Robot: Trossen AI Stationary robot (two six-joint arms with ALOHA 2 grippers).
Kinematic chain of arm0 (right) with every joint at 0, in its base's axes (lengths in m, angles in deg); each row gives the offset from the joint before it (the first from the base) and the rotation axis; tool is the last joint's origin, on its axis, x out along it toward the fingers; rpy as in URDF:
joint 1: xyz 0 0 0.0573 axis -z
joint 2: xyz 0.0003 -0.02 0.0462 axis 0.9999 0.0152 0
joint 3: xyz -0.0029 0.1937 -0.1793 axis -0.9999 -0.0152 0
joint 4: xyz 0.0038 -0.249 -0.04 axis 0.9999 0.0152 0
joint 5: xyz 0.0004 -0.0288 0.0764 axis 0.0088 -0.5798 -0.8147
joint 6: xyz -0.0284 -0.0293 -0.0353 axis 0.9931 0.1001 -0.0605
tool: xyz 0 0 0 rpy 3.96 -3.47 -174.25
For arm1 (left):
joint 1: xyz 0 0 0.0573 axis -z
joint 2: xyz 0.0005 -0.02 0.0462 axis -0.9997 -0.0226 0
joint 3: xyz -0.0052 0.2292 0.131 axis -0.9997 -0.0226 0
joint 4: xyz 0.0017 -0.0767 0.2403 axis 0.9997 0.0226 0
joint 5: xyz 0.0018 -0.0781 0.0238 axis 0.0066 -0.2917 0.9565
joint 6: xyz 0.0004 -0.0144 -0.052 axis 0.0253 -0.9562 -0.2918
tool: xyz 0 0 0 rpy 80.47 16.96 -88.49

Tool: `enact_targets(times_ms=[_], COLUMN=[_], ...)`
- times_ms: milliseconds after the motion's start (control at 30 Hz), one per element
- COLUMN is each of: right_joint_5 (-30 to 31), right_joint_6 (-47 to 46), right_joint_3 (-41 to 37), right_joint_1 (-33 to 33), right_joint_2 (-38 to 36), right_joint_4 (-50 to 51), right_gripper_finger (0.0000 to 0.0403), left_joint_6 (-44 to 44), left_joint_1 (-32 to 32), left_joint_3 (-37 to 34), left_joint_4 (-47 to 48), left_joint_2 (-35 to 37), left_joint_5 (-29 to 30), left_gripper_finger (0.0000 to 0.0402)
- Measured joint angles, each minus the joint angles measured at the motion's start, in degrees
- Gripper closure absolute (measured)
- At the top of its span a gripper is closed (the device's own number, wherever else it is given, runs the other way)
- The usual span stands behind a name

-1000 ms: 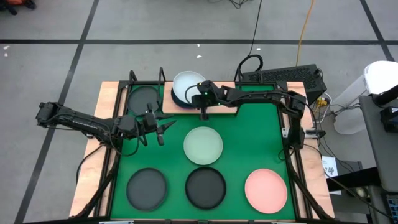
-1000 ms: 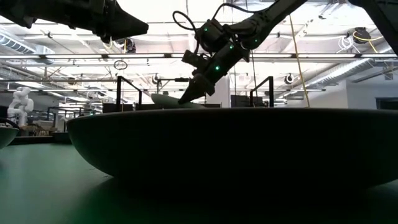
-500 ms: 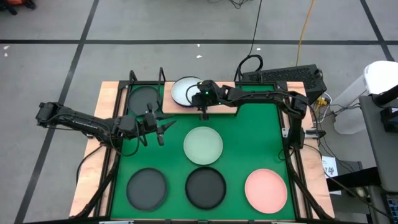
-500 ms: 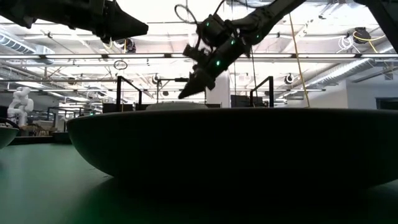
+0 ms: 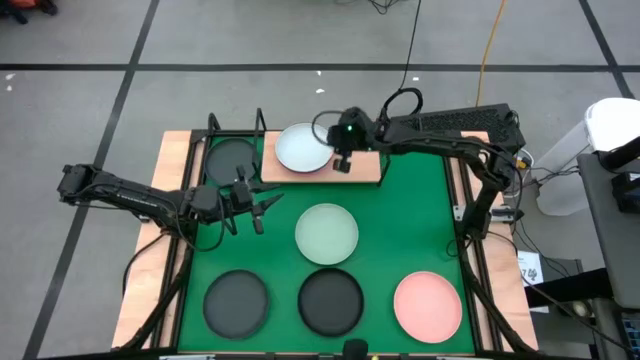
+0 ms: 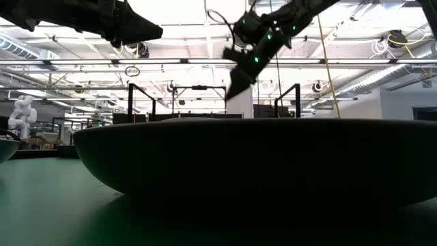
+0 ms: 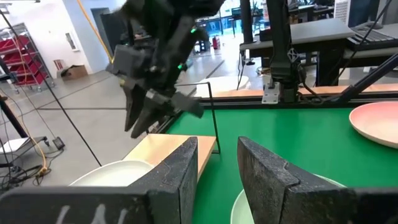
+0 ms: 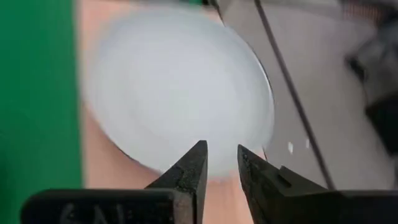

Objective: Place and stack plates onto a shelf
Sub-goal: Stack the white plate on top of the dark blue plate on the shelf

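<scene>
Two dark fingers (image 7: 180, 171) stand slightly apart over a whitish plate (image 7: 118, 173) on the wooden shelf (image 7: 165, 149). The other arm's gripper (image 7: 140, 121) hangs above the green mat. A pink plate (image 7: 376, 124) lies on the green mat (image 7: 286, 127).

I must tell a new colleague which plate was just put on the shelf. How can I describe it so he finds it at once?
Look at the wooden shelf at the far edge of the green mat. The whitish plate lies on its left part, beside a dark plate, with the right gripper next to it. It is the only pale plate on the shelf.
</scene>
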Motion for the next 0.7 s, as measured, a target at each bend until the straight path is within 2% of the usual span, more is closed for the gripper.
enact_targets(times_ms=[133,700], right_joint_5=[0.1,-0.1], right_joint_6=[-1.2,0.6], right_joint_3=[-1.2,-3.9], right_joint_1=[2.2,2.5], right_joint_2=[2.0,6.2], right_joint_4=[2.1,-4.7], right_gripper_finger=[0.0336,0.0337], left_joint_6=[0.0,0.0], left_joint_1=[0.0,0.0], left_joint_3=[0.0,0.0], left_joint_4=[-0.3,-0.4], left_joint_2=[0.0,0.0], left_joint_5=[0.0,0.0], left_gripper_finger=[0.0282,0.0282])
